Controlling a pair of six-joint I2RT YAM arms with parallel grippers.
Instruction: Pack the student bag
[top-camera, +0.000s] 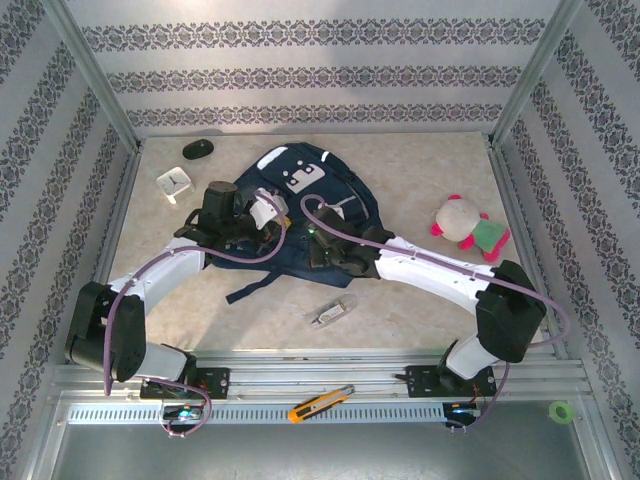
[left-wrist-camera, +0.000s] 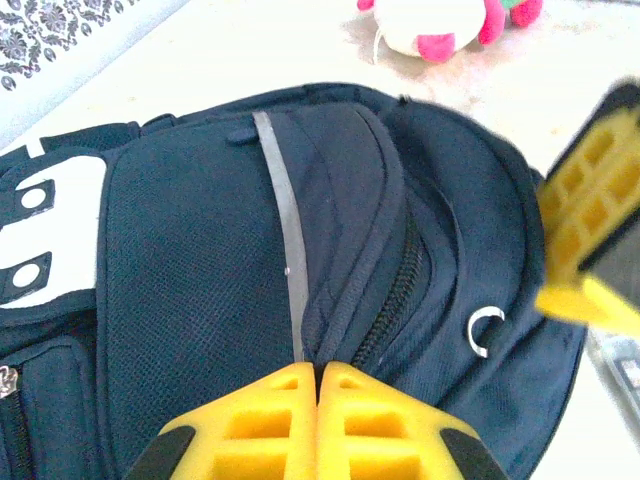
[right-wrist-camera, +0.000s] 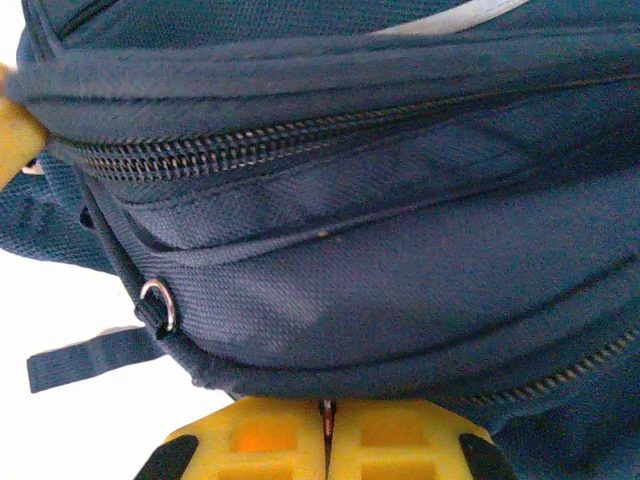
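The student bag (top-camera: 300, 215) lies in the middle of the table, dark navy with a grey-white patch (top-camera: 303, 178) toward the far end. In the left wrist view its thin light stripe (left-wrist-camera: 285, 230) and a zipper (left-wrist-camera: 395, 300) run down to my left gripper (left-wrist-camera: 320, 368), which is shut on a fold of the bag's fabric. My right gripper (right-wrist-camera: 325, 408) is shut at the bag's (right-wrist-camera: 360, 270) lower edge, with a thin metal zipper pull (right-wrist-camera: 325, 412) pinched between its tips. From above, the left gripper (top-camera: 262, 215) and right gripper (top-camera: 318, 242) sit close together on the bag.
A pink, white and green plush toy (top-camera: 465, 225) lies right of the bag. At the far left are a small white square object (top-camera: 174, 183) and a black object (top-camera: 198, 149). A small silvery item (top-camera: 332, 312) lies near the front edge. An orange utility knife (top-camera: 320, 403) rests on the rail.
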